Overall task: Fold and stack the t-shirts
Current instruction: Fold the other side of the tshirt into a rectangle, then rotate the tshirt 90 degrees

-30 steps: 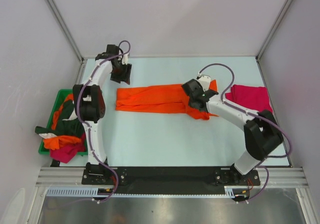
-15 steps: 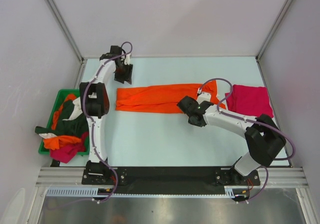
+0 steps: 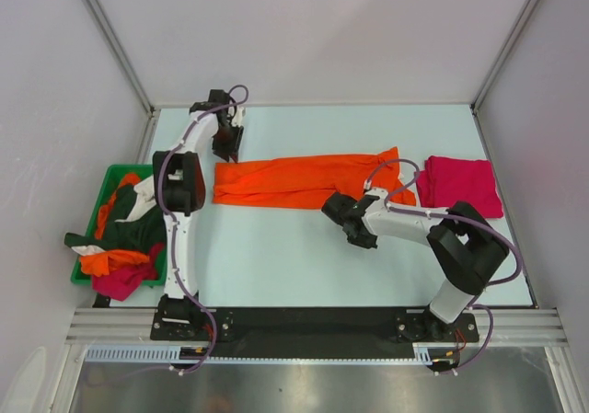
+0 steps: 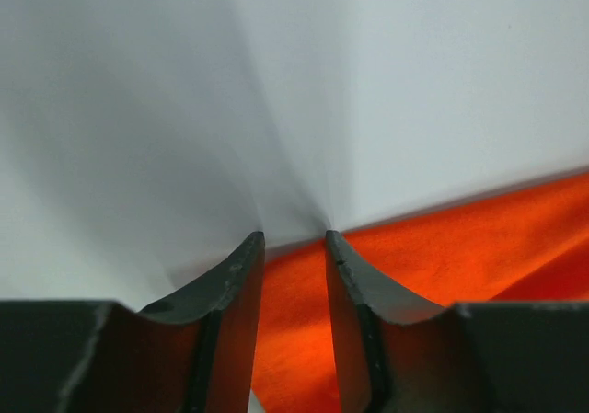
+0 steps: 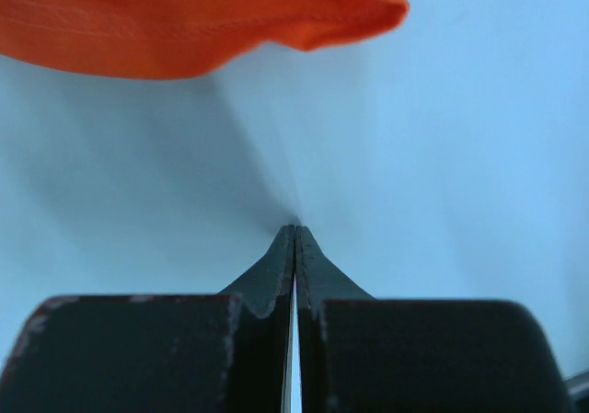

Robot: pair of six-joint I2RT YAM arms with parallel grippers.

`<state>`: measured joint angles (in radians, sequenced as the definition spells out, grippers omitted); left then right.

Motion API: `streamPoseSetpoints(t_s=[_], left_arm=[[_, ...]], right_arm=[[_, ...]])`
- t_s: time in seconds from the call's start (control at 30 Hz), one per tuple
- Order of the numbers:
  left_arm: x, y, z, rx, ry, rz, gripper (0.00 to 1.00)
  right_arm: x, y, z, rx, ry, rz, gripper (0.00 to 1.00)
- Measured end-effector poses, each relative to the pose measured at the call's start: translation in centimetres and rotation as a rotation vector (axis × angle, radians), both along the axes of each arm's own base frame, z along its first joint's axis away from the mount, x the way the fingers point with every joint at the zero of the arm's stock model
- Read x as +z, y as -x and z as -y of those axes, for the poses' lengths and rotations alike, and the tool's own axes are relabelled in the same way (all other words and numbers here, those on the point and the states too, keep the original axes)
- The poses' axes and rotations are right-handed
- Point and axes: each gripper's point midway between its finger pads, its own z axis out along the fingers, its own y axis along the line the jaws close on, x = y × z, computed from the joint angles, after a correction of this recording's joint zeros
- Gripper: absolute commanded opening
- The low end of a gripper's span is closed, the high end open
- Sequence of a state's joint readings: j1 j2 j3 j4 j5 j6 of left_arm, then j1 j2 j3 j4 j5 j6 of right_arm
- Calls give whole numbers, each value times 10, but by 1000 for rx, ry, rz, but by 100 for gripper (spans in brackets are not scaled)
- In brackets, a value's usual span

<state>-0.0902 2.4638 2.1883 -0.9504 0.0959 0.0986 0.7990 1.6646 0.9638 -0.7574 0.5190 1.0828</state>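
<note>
Top external view first: the bright orange t-shirt (image 3: 294, 181) lies in the middle of the desk (image 3: 276, 261), folded lengthwise into a long band that runs left to right, with its right end flaring up into a point. Right next to it, on the right side of the desk, the magenta-red t-shirt (image 3: 457, 185) sits folded into a neat block.

Over at the far-left corner of the orange band, the left end effector (image 3: 226, 144) reaches down from the far side. On the left wrist view its fingers (image 4: 230, 284) stand apart with a narrow gap, the tips right at the edge where orange cloth meets bare desk, and orange shows through the gap and off to the right. Whether the tips actually touch the cloth cannot be told from here.

Now the right end effector (image 3: 342, 212): it hangs just on the near side of the orange band, towards its right end, over bare desk. The right wrist view settles its state, the two fingers pressed flat together with nothing between them, and the orange hem curves across the top of that picture, clear of the tips.

Further out, the green bin (image 3: 81, 268) sits off the desk's left edge, piled with loose t-shirts (image 3: 124, 229) in dark green, orange, cream and magenta, some spilling over its rim.
</note>
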Motion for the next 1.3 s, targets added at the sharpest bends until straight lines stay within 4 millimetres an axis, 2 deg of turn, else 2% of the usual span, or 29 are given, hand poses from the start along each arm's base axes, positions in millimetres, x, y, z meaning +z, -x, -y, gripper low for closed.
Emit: streamPoseSetpoints(t_s=[0.13, 0.2, 0.23, 0.47, 0.67, 0.8, 1.07, 1.3], left_arm=[[-1, 1, -2, -14, -33, -2, 13], [-2, 2, -1, -19, -43, -3, 7], [-3, 2, -1, -23, -48, -4, 0], [-3, 10, -2, -59, -86, 16, 0], [-4, 31, -10, -90, -118, 4, 0], [-4, 42, -13, -112, -129, -2, 0], [-5, 74, -17, -166, -139, -50, 0], [-5, 110, -18, -221, -132, -112, 0]], right_arm=[[-5, -1, 2, -15, 14, -4, 0], [-5, -5, 2, -20, 20, 0, 0], [-6, -8, 2, -24, 24, 3, 0], [-6, -42, 8, -91, 30, 46, 0], [-5, -87, 24, -172, 12, 92, 0], [-4, -108, 31, -190, 18, 102, 0], [-3, -146, 39, -187, 32, 93, 0], [-1, -187, 40, -166, 31, 79, 0]])
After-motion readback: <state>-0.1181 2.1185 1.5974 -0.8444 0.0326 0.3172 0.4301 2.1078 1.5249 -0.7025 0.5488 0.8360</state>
